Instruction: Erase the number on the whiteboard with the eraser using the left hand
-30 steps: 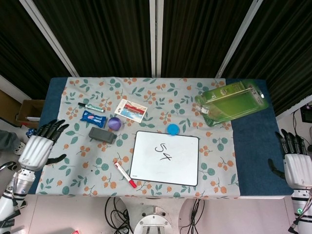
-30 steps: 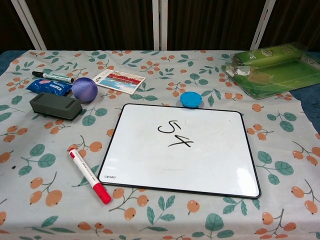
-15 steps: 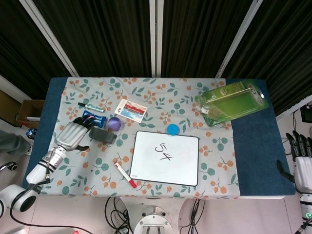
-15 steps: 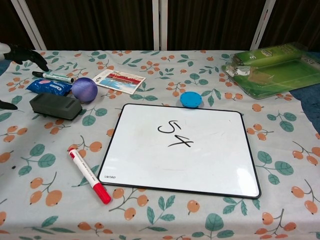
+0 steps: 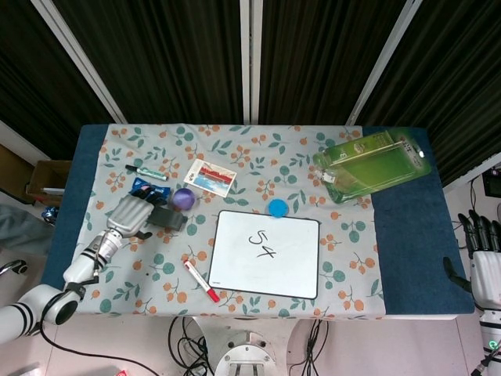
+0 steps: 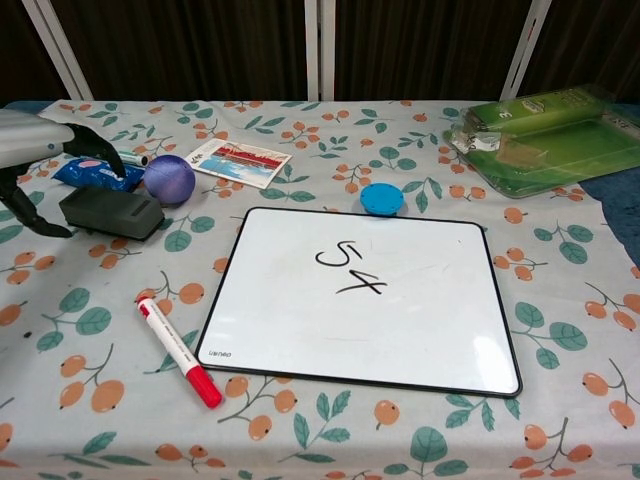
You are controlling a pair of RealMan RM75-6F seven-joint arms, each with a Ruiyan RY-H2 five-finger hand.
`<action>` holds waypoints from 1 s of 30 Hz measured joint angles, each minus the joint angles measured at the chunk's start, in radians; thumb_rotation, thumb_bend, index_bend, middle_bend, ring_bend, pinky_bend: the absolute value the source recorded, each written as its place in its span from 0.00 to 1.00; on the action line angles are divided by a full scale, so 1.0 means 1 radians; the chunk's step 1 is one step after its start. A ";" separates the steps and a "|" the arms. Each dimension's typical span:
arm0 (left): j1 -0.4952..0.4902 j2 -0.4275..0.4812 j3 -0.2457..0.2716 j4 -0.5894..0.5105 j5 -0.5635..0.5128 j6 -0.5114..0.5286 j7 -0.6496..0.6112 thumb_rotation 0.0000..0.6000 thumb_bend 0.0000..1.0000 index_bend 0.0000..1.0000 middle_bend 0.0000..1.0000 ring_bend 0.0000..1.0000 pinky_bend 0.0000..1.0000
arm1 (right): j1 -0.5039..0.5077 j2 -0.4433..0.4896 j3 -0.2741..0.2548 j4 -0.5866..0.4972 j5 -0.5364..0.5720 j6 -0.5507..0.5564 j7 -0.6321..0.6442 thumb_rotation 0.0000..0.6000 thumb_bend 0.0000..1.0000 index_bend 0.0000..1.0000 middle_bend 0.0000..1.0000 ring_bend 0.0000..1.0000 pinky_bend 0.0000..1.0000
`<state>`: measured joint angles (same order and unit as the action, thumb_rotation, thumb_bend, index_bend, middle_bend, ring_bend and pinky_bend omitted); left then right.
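Note:
The whiteboard lies flat near the table's front with "54" written in black near its middle. A dark grey eraser rests on the cloth to its left. My left hand hovers at the eraser's left end with its fingers spread, holding nothing. Whether it touches the eraser I cannot tell. My right hand hangs off the table's right edge, fingers apart and empty, seen only in the head view.
A red marker lies left of the board's front corner. Behind the eraser sit a purple ball, a blue packet and a green marker. A blue disc, a card and a green plastic case lie further back.
My left hand has swung in from the table's left edge to the eraser's left end. The right hand has drifted slightly outward. Nothing on the table has moved.

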<state>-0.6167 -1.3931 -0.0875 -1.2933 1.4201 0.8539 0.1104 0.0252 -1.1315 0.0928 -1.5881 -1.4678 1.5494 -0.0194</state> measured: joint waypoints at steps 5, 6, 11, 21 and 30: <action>-0.015 -0.028 0.003 0.029 -0.010 -0.002 0.009 1.00 0.18 0.26 0.17 0.10 0.20 | 0.000 0.001 0.002 0.002 0.004 -0.002 0.002 1.00 0.27 0.00 0.00 0.00 0.00; -0.018 -0.030 0.004 0.033 -0.014 -0.004 0.011 1.00 0.18 0.26 0.17 0.10 0.20 | 0.000 0.001 0.003 0.002 0.005 -0.002 0.003 1.00 0.27 0.00 0.00 0.00 0.00; -0.027 -0.036 0.010 0.037 -0.031 -0.017 0.022 1.00 0.20 0.26 0.20 0.11 0.20 | 0.002 0.001 0.005 0.006 0.008 -0.008 0.007 1.00 0.27 0.00 0.00 0.00 0.00; -0.041 -0.053 0.021 0.048 -0.033 -0.023 -0.003 1.00 0.21 0.26 0.22 0.15 0.20 | 0.006 -0.005 0.004 0.017 0.014 -0.021 0.010 1.00 0.27 0.00 0.00 0.00 0.00; -0.049 -0.063 0.031 0.066 -0.027 -0.022 -0.035 1.00 0.31 0.32 0.29 0.22 0.20 | 0.006 -0.005 0.005 0.021 0.021 -0.027 0.011 1.00 0.27 0.00 0.00 0.00 0.00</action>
<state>-0.6653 -1.4566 -0.0560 -1.2270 1.3933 0.8321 0.0755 0.0310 -1.1368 0.0981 -1.5674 -1.4472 1.5227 -0.0080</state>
